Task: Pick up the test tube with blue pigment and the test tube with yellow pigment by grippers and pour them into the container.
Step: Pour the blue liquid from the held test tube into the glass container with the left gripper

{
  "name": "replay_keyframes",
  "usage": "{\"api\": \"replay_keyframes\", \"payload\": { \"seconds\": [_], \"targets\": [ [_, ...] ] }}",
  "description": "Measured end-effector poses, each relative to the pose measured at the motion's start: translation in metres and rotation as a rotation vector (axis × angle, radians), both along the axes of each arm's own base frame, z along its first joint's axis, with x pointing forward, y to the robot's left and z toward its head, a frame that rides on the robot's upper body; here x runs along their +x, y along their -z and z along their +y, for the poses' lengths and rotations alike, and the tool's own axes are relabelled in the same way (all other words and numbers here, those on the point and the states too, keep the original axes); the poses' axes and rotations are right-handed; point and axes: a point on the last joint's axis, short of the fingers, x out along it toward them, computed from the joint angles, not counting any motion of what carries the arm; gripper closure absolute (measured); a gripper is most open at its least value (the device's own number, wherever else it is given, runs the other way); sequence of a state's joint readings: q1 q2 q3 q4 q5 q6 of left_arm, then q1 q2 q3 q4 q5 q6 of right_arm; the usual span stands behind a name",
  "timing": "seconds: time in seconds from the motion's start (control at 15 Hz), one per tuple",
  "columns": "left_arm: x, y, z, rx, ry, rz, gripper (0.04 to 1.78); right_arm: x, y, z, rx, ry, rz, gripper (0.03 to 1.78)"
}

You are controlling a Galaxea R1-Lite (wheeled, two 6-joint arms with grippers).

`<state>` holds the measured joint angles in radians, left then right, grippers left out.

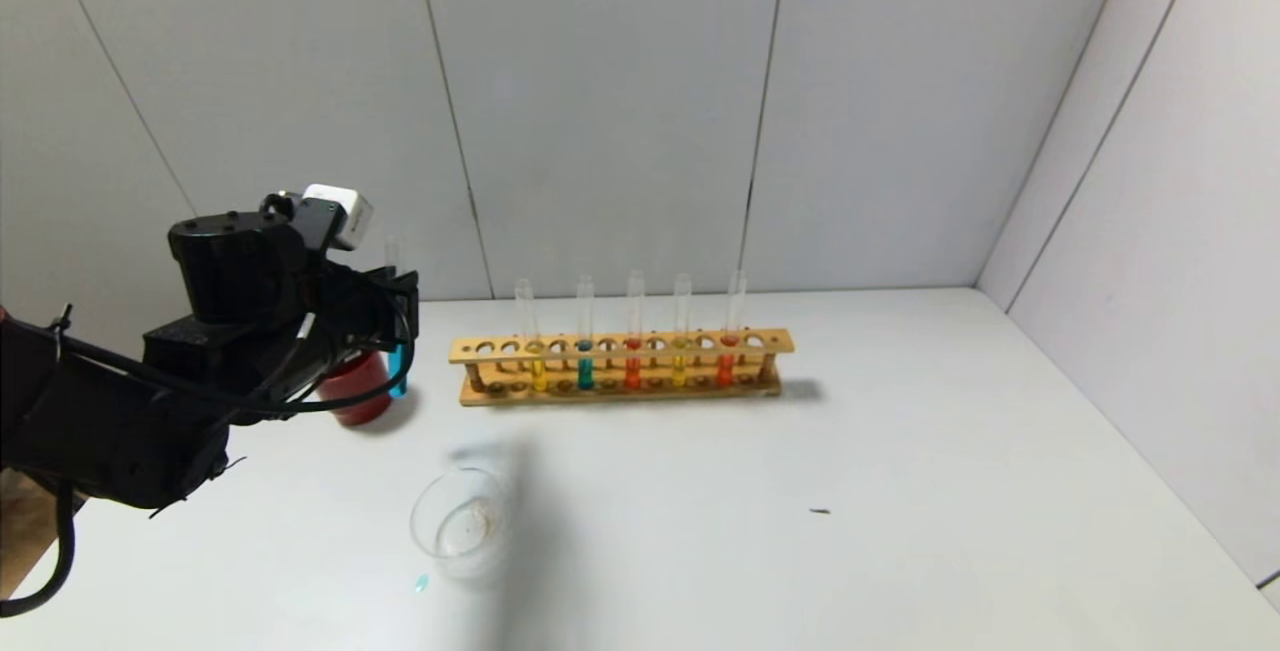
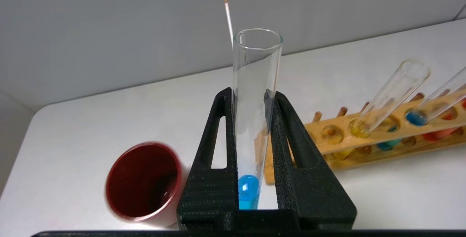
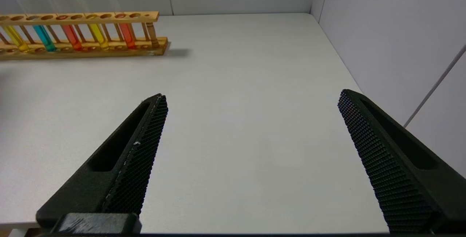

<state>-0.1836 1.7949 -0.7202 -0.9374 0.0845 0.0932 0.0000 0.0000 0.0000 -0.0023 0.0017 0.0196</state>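
Blue-pigment test tube (image 2: pixel 255 120) is being held upright above the bench (image 1: pixel 900 491), pinched between the two black fingers (image 2: pixel 291 149) of the left gripper (image 2: pixel 255 135) near the bench's left side; its cyan liquid is sitting at the tube's lower end. A dark red cup (image 1: pixel 358 393) is being partly hidden behind that gripper (image 1: pixel 395 321) in the head view and is being seen just beside it in the left wrist view. The container (image 1: pixel 462 523), a clear glass dish, is being shown on the bench nearer the robot, well apart from the held tube, with a small blue drop (image 1: pixel 421 583) lying beside it. The yellow-pigment test tube (image 1: pixel 536 356) is being kept in the wooden rack (image 1: pixel 620 366) alongside other coloured tubes. The right gripper (image 3: pixel 251 157) is being held with its fingers spread wide over bare bench, grasping nothing.
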Motion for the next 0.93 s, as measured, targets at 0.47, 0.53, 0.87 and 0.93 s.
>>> {"api": "replay_keyframes", "payload": {
  "seconds": [0.47, 0.53, 0.87, 0.93],
  "targets": [
    [-0.043, 0.018, 0.01, 0.119, 0.101, 0.081, 1.5, 0.0, 0.0, 0.0, 0.0, 0.0, 0.0, 0.1],
    [-0.046, 0.021, 0.01, 0.124, 0.105, 0.093, 1.5, 0.0, 0.0, 0.0, 0.0, 0.0, 0.0, 0.1],
    [-0.059, 0.039, 0.012, 0.259, 0.157, 0.195, 1.5, 0.0, 0.0, 0.0, 0.0, 0.0, 0.0, 0.1],
    [-0.061, 0.041, 0.012, 0.287, 0.169, 0.208, 1.5, 0.0, 0.0, 0.0, 0.0, -0.001, 0.0, 0.1]
  ]
}}
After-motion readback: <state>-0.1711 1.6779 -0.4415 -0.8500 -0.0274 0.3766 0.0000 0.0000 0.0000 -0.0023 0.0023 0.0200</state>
